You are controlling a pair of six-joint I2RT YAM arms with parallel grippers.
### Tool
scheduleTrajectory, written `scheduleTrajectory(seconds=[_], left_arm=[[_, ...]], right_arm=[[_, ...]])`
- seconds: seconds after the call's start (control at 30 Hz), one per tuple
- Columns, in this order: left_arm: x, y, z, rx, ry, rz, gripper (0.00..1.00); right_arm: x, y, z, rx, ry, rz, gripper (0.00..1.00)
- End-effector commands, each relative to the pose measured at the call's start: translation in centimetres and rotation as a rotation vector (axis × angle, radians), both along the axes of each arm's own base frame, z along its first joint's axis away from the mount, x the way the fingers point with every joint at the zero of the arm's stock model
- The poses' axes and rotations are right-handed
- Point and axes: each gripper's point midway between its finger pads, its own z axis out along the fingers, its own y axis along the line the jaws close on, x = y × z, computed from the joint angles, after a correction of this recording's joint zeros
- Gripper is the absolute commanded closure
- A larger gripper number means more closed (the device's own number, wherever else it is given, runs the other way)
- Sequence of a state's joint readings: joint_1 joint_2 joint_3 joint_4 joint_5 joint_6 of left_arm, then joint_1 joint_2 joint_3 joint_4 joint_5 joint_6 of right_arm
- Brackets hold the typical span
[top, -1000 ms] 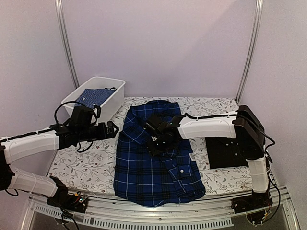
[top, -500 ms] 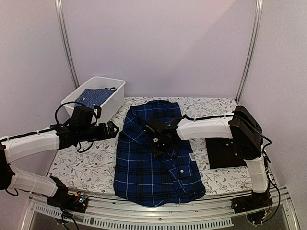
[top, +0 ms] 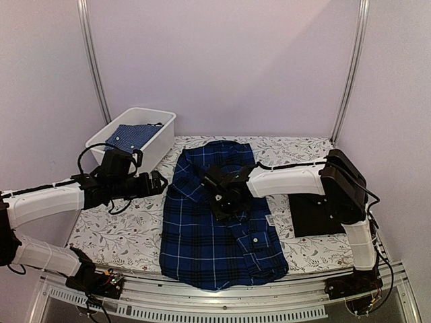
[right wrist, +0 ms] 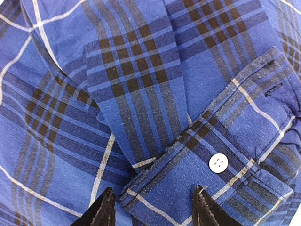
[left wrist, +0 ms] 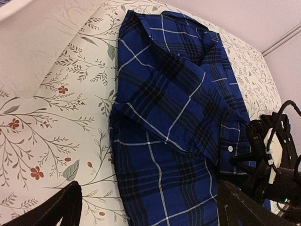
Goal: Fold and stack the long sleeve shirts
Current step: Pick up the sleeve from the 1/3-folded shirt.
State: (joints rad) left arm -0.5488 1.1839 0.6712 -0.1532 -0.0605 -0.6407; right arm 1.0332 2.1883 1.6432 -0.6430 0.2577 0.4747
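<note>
Navy-and-blue plaid button-front cloth shirt lies flat mid floral-print table, plain black shirt folded to its right; right claw half-open astride buttoned sleeve cuff; left claw wide, empty, beside shirt; pinch cuff edge fully, skip lower layer, lift w/o dragging body.

Soft, even light falls from above; shadows beneath both arms are faint, with no glare. Just ahead of the right gripper's fingertips the plaid shirt shows a crisp weave. Beyond the left gripper's dark fingers, the white bin wall blurs, evenly exposed. The overhead view is slightly soft.
</note>
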Motion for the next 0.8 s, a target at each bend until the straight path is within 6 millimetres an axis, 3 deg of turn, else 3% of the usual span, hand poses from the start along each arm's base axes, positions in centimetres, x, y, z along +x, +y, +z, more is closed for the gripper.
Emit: scheduleTrajectory(seconds=[0.0,0.17,0.4,0.6,0.77], left_arm=[[0.1,0.2,-0.6,-0.004,0.015,0.006,0.0],[-0.1,0.1,-0.9,-0.011,0.024,0.002,0.0],[-0.4,0.1,-1.2,-0.014,0.034,-0.004,0.0],[-0.9,0.0,-1.6,-0.021,0.055,-0.016,0.0],[-1.5,-0.4,-2.3,-0.037,0.091,-0.042,0.0]], right_arm=[[0.3,-0.1,-1.4,-0.028,0.001,-0.012,0.49],[0.7,-0.1,-1.3,-0.021,0.0,-0.018,0.62],[1.3,0.0,1.1,0.028,-0.026,-0.036,0.67],[1.8,-0.2,2.5,0.075,-0.03,-0.058,0.78],[1.9,-0.3,3.8,0.111,-0.041,-0.064,0.8]])
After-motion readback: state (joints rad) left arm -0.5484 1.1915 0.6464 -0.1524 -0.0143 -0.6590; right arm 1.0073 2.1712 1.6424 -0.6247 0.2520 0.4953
